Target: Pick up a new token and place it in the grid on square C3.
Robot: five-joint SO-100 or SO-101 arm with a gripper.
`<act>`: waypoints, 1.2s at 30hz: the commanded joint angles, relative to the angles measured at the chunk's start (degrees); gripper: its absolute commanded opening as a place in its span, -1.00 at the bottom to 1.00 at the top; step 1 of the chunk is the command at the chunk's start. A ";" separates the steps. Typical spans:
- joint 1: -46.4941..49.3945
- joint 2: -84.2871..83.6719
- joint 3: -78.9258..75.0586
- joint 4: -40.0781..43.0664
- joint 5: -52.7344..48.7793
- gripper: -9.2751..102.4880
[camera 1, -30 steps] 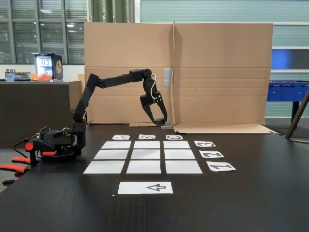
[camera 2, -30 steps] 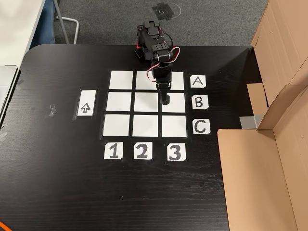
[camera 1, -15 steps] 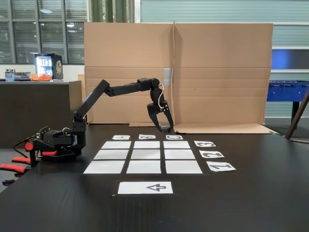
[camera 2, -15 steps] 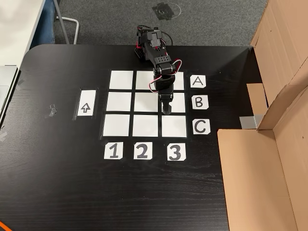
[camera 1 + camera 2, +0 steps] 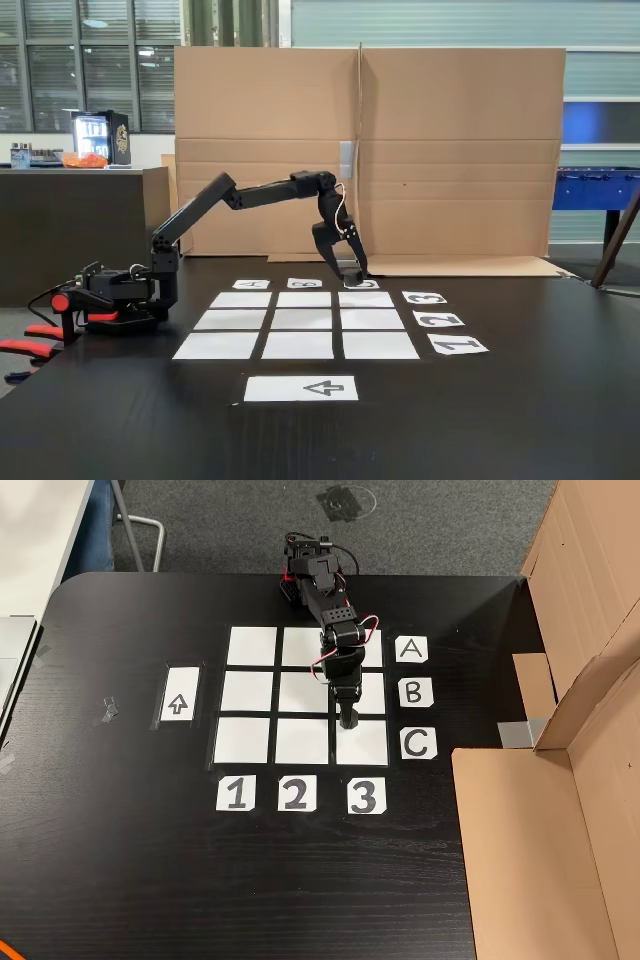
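Black tabletop is seen carrying everything in both fixed views. At the far left of the overhead-style fixed view, a white sheet with an arrow is taped down, at about 9 o'clock from the grid. The grid is laid out as nine white paper cells, with number cards 1, 2, 3 along its 6 o'clock edge and letter cards A, B, C along its 3 o'clock edge.

The arm's base is fixed at 12 o'clock from the grid, and the arm is stretched across the right-hand column. The claw is pointed down at the upper edge of square C3 — the corner cell met by the C and 3 cards. In the side-on fixed view the claw is seen low over the far row of cells, close to the paper.

The claw is partly parted, and a small dark token is held between the fingertips.

Cardboard panels are stood at 3 o'clock from the grid.
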 commanded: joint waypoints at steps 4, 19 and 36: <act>-0.35 -1.32 -3.87 -1.23 0.44 -0.84; -1.32 -3.52 -5.62 -2.29 0.53 -0.82; -2.46 -3.52 -5.01 -1.76 0.35 -0.32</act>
